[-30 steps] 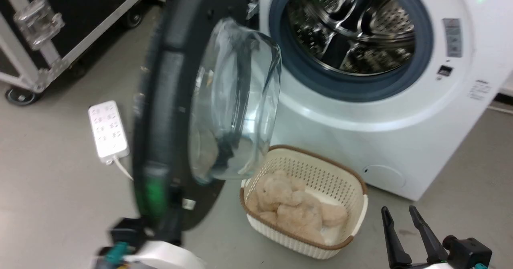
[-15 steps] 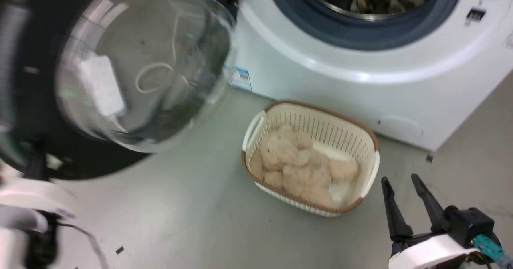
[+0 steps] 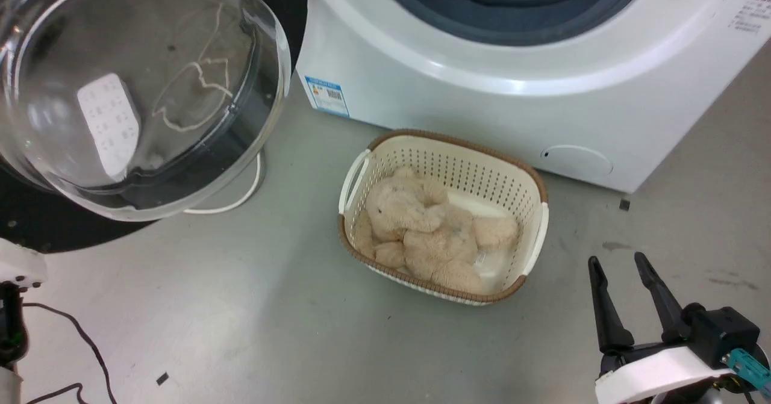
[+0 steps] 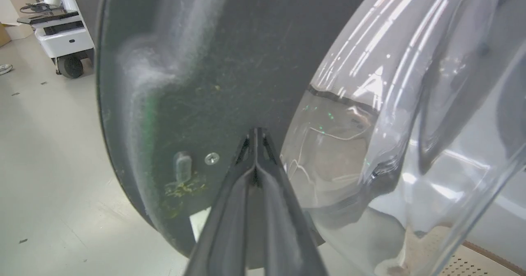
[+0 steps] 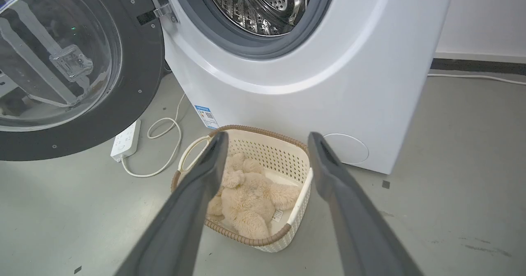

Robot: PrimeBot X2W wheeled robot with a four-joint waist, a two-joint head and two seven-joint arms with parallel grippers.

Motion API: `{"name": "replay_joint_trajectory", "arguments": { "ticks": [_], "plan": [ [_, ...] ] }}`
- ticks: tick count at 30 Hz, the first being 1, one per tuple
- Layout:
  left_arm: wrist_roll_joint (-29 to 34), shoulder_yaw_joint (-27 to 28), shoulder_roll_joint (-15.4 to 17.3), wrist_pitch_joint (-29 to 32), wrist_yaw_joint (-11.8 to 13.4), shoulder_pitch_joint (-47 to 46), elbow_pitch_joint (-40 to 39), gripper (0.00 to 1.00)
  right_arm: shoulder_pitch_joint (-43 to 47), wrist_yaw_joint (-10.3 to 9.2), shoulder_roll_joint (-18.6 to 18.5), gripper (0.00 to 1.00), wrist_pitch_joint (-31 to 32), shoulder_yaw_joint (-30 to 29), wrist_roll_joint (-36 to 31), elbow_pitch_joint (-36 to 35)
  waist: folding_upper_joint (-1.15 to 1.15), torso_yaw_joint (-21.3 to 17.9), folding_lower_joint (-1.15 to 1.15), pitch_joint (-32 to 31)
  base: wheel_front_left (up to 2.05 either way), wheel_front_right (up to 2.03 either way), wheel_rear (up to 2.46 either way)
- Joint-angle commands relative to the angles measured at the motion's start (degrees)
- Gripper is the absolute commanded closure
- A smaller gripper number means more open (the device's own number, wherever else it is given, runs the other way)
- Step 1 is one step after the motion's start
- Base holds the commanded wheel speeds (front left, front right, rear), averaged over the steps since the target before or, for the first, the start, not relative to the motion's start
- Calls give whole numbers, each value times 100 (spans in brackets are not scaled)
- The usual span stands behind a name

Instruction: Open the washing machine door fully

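The washing machine door (image 3: pixel 138 91) stands wide open at the upper left of the head view, glass bowl turned toward the camera. The drum (image 5: pixel 263 8), at the top of the right wrist view, is fully uncovered. The left claw (image 4: pixel 254 133) is closed, its fingers pinched together on nothing, with the tips seemingly touching the door's black inner ring. The right claw (image 3: pixel 617 259) hangs open and empty at the lower right, above the floor. The opening looks all but done; whether the hinge allows more swing I cannot tell
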Motion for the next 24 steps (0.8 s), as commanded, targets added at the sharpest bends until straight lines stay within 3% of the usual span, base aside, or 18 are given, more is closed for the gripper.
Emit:
{"name": "replay_joint_trajectory", "arguments": {
  "ticks": [1,10,13,23,24],
  "plan": [
    [112,-16,-64,-126,-43,-42,-73,100,-49,-4,12,0,-84,-41,20,24,0,-12,0,-199,0,0,0],
    [445,-24,-591,-223,-70,599,-1322,100,84,-4,12,0,-298,-156,139,120,0,-246,0,-944,0,0,0],
    [702,-270,-967,-225,44,1228,-2139,100,137,-4,12,0,-372,-162,107,60,0,-552,0,-1255,0,0,0],
    [1089,-798,-1546,-226,376,2417,-3177,100,419,-4,12,0,-422,-42,19,-242,0,-1228,0,-1711,0,0,0],
    [1117,-864,-1592,-213,403,2514,-3225,76,449,-4,12,0,-416,-35,27,-276,0,-1276,0,-1727,0,0,0]
  ]
}}
